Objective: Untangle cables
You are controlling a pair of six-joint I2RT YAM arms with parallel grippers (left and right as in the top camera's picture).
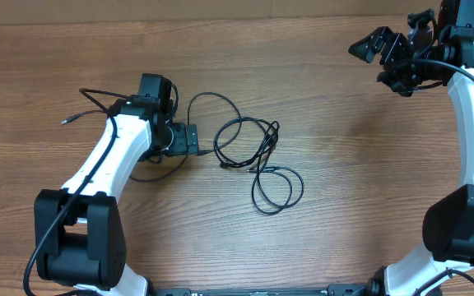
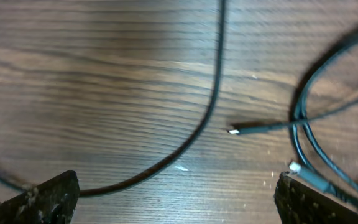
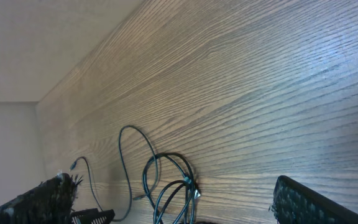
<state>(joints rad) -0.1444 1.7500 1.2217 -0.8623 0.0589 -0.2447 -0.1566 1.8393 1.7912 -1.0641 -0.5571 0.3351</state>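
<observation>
Wooden table (image 1: 360, 189), cables (image 1: 267, 145) just beside left end effector (image 1: 192, 138)

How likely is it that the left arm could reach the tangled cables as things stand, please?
Quite likely, yes: the left gripper stands open just beside the cables, a strand runs between its fingers, and nothing lies in the way.

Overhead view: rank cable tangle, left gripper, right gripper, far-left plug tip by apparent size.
1. cable tangle
2. left gripper and right gripper: alike; right one is raised nearer camera, unranked
3. plug tip
</observation>
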